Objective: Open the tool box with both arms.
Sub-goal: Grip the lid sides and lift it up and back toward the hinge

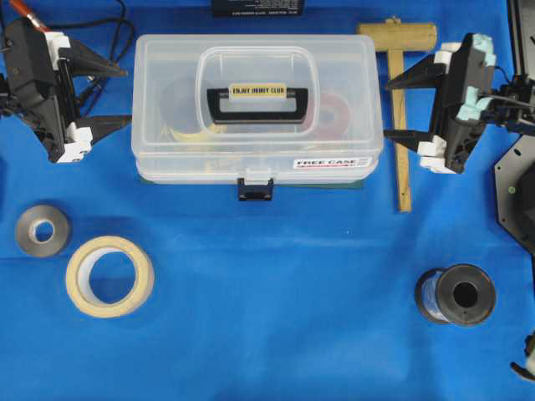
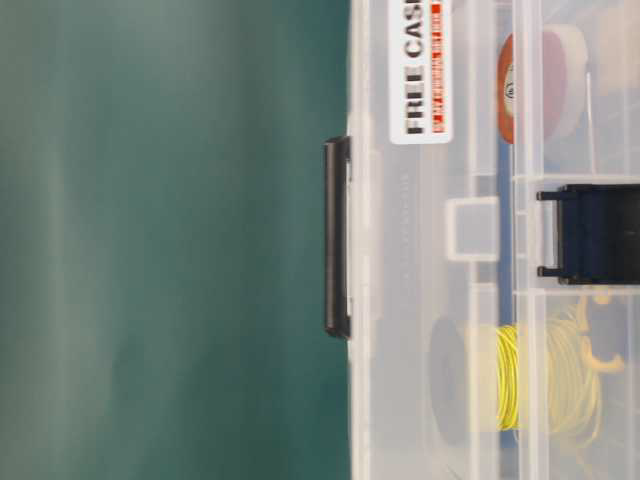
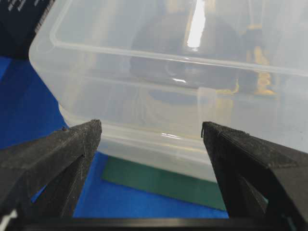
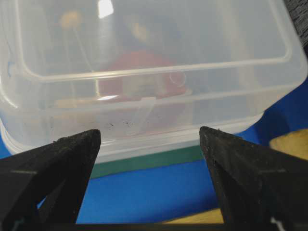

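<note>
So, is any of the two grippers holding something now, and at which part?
Nothing is held. Left gripper and right gripper flank the tool box, jaws open.

Desk [image 1: 276, 334] covered in blue. A wooden mallet [image 1: 399, 92] lies at the upper right, head toward the far edge, handle running toward the near side. A black spool [image 1: 456, 294] sits lower right. At lower left, a roll of beige masking tape [image 1: 109, 276] lies flat, with a smaller grey ring-shaped roll [image 1: 42, 230] just beside it.
</note>
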You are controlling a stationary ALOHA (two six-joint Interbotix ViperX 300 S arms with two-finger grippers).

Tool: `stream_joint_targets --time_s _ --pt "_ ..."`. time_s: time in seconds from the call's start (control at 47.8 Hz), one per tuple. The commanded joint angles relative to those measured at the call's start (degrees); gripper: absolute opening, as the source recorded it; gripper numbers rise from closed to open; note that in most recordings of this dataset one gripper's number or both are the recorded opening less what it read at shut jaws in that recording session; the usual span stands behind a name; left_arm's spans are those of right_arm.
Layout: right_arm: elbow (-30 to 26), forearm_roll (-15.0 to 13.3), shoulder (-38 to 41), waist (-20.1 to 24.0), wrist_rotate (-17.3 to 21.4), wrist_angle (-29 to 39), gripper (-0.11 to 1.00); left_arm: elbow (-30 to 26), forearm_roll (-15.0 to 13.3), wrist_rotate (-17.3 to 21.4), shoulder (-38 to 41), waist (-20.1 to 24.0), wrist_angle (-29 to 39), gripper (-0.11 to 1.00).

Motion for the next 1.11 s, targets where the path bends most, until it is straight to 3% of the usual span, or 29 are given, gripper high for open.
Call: stream_joint_targets --time_s 0.0,0.251,0.733,1.089 --pt "-3.69 -0.18 -1.67 0.35 0.09 -0.44 0.83 -3.43 -0.09 -0.18 -2.46 -0.97 -0.26 0.90" --pt "-4.22 -0.35 -3.96 0.35 0.09 0.44 0.83 -3.34 0.00 -0.18 -5.98 -0.35 1.14 0.90" --pt "-6.15 -0.44 -4.04 0.35 0.09 0.35 0.83 -5.10 0.00 0.26 -5.54 1.32 1.05 0.90" --pt "-7.73 -0.44 -3.96 -4.04 0.09 0.09 0.83 -6.86 0.00 0.26 -5.54 4.48 0.70 0.90"
